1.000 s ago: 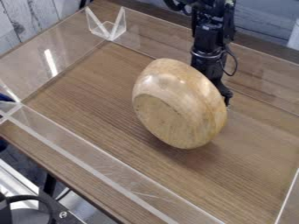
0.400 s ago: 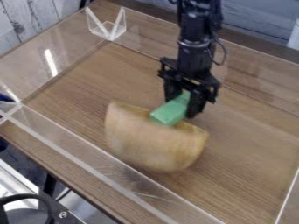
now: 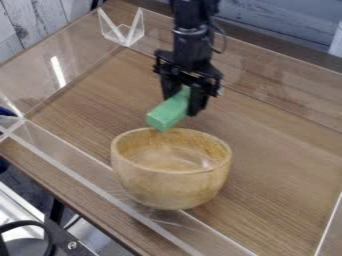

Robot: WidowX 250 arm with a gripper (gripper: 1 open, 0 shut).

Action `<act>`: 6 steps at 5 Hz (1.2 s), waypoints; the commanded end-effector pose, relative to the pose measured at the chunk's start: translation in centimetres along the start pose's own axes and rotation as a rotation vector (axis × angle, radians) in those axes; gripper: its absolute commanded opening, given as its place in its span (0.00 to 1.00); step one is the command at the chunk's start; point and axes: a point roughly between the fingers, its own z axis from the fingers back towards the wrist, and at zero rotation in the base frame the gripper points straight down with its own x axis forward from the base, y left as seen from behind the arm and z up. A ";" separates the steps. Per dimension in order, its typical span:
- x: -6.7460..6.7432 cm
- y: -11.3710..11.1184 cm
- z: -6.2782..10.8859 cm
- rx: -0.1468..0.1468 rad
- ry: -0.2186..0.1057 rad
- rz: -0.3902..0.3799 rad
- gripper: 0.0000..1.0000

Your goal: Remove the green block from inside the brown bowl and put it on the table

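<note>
Just beyond the rim of the brown bowl (image 3: 171,185), on the side toward the arm, the green block (image 3: 168,111) hangs from the end effector (image 3: 182,94), tilted, with its lower end near the bowl's far edge. The bowl is tilted, its rim leaning away from the camera, its inside showing nothing in it. The block looks to be out of the bowl, so what seems left is to carry it well away from the rim, lower it and let go.

The main risk is in that lowering. If the arm comes down right here, the block's low end could catch the rim, which might twist the block in its hold or tip the bowl. Drifting back toward the bowl before release could drop it inside again. Because the block is slanted, one corner would probably meet the wood first; letting go too high could send it tumbling, perhaps against the bowl, while pressing down too far could lever it loose.

The end effector is closed in on the block's upper end, with only the block's thickness between its fingertips as far as can be judged; the exact contact is dark and too small to make out. It appears to touch nothing else, neither the bowl nor the counter.
</note>
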 end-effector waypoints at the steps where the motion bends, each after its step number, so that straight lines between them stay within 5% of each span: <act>1: 0.9 2.9 2.1 0.031 -0.078 0.021 0.00; 2: 1.4 1.3 1.6 0.029 -0.076 -0.004 0.00; 6: 1.4 3.7 0.5 0.046 -0.073 0.040 0.00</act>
